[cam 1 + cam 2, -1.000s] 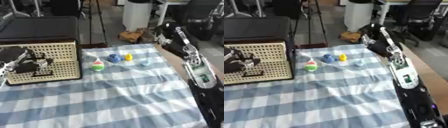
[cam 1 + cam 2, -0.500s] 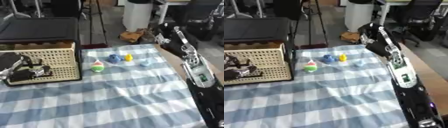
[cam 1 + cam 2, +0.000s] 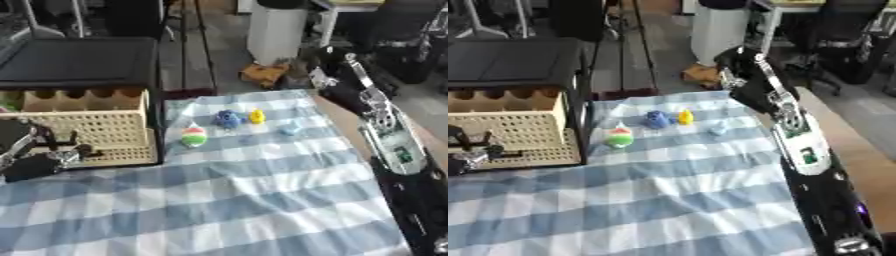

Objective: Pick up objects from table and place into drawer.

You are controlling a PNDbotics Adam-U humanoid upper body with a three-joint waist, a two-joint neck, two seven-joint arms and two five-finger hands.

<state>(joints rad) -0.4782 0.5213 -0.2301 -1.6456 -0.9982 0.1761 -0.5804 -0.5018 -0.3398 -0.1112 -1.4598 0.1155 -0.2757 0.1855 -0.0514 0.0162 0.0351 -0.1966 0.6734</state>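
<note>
Four small things lie in a row on the blue-checked cloth [image 3: 262, 200]: a green, red and white egg-shaped toy [image 3: 193, 136], a blue toy [image 3: 228, 119], a yellow toy [image 3: 256, 116] and a pale blue piece [image 3: 289, 129]. The beige perforated drawer [image 3: 96, 130] stands pulled out of a black cabinet [image 3: 79, 62] at the left. My left hand [image 3: 35, 157] is at the handle on the drawer's front, fingers hooked on it. My right hand [image 3: 741, 65] hangs dark past the table's far edge, well above the toys.
My right arm [image 3: 802, 150] runs along the table's right side from the lower corner. Bare wood [image 3: 868, 165] shows right of the cloth. A white bin [image 3: 278, 30], a cardboard box [image 3: 267, 74] and office chairs stand on the floor beyond.
My left hand has drawn back towards me, staying at the drawer's front. The right arm has barely moved. The view has shifted slightly.
</note>
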